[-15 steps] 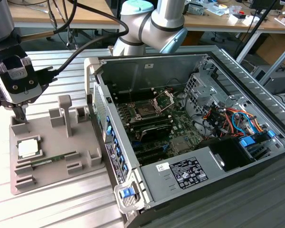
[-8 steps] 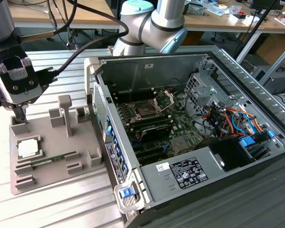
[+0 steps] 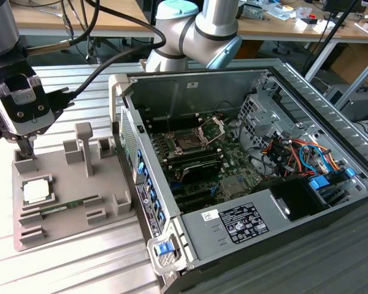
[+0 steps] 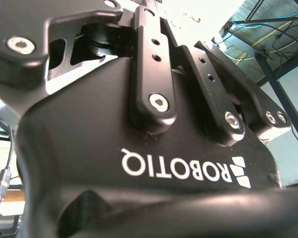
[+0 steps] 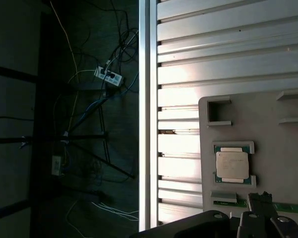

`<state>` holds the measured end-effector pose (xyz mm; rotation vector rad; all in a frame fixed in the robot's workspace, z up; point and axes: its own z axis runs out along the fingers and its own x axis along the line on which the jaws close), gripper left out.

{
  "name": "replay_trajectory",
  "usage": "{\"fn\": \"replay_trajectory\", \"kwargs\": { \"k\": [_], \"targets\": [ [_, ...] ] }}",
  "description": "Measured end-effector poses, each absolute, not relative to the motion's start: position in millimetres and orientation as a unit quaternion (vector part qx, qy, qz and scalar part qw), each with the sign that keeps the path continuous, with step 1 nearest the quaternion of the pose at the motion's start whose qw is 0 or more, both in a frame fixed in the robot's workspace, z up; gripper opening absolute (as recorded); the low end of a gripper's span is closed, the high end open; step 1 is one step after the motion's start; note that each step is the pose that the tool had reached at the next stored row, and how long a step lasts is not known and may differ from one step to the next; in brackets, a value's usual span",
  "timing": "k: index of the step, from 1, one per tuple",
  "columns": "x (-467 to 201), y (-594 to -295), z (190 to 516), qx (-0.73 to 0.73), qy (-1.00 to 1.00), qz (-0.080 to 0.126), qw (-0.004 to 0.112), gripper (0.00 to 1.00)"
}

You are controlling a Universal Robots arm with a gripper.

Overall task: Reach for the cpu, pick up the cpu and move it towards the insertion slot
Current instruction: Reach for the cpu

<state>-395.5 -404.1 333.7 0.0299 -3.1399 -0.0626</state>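
On grey tray [image 3: 64, 179] | cpu [image 3: 37, 191] near jaws, not touching | jaws' opening: shut

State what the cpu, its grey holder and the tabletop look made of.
Small square cpu: metal lid, silvery-white with soft sheen. Grey blocky holder plate: probably matte plastic, uniform dull colour, moulded ridges. Ribbed silver tabletop: likely bare aluminium, bright reflective slats.

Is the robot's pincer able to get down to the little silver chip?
Probably yes. The cpu lies in its grey holder with nothing on top of it, and the pincer hangs above that holder, close by. The green memory stick lies beside the chip, not over it.
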Motion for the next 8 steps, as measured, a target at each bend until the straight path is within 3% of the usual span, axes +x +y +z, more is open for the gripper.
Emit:
{"fn": "replay_trajectory", "kwargs": {
  "k": [8],
  "targets": [
    [-395.5,-404.1,332.2,0.010,-1.000,-0.020,0.000,0.11]
  ]
}}
